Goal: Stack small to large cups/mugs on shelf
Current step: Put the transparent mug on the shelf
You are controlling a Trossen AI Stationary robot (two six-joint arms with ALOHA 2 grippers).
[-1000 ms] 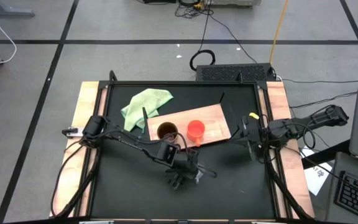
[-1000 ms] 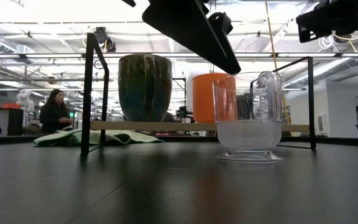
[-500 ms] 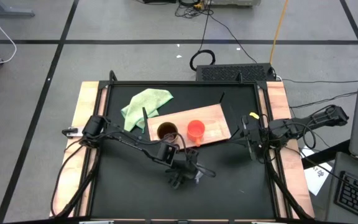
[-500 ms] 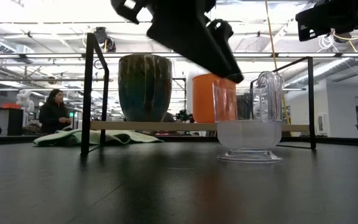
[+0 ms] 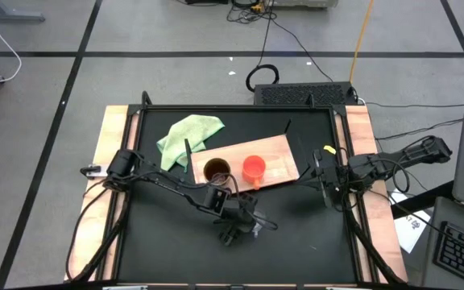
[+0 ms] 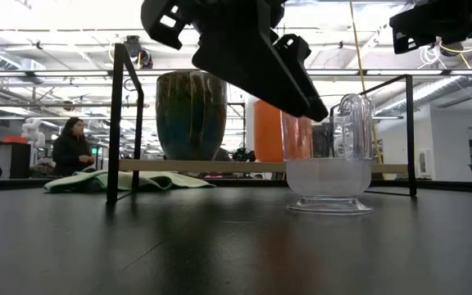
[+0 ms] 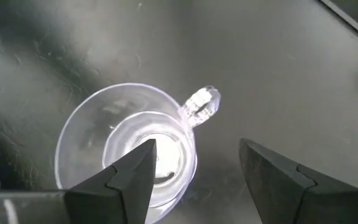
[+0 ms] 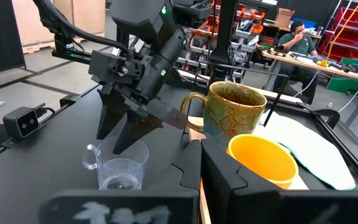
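The left gripper (image 7: 194,171) is hovering just above the clear glass cup (image 7: 129,143), jaws spread wide astride its rim on the handle side. The cup is standing upright on the dark counter (image 5: 167,242), near of the shelf (image 5: 276,157) carrying the brown mug (image 5: 216,170) and orange cup (image 5: 253,168). The right gripper (image 5: 322,181) is waiting at the counter's right edge; I cannot tell how its jaws stand.

Both arms are dark, boxy-linked, with black cables looping along them. The left gripper (image 7: 194,171) shows two matte dark wedge-shaped fingers (image 7: 132,177); a small green light glows on its wrist housing.
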